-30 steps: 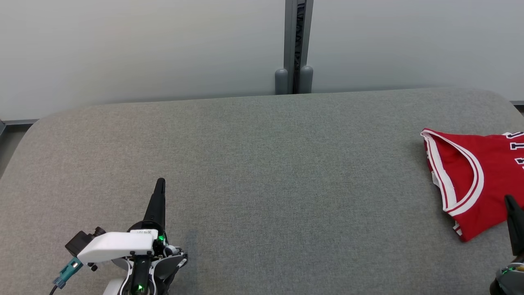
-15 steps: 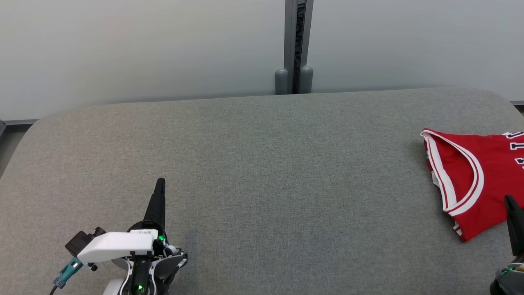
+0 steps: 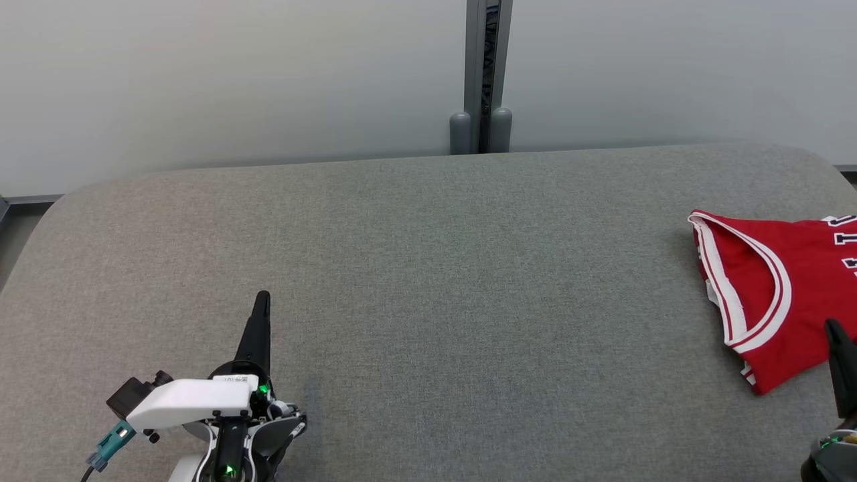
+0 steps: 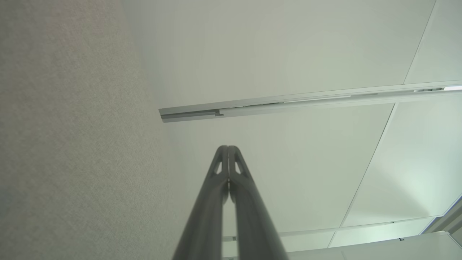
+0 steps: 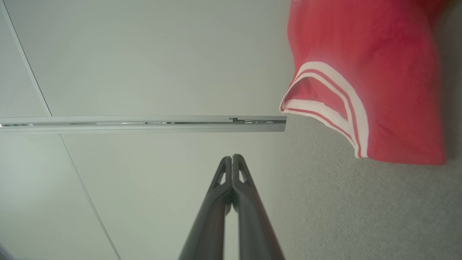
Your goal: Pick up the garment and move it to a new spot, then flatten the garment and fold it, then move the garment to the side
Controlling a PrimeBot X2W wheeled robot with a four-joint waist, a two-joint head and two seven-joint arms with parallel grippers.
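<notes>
Wrist views show both jaws closed, empty; head view adds garment (image 3: pixel 800 274) lettering (image 3: pixel 849 239).

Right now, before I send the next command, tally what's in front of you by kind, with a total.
Garments: 1, the red jersey, far right.
Grippers: 2, left gripper and right gripper, both shut.
Tables: 1, the grey padded table.
Total: 4.
</notes>
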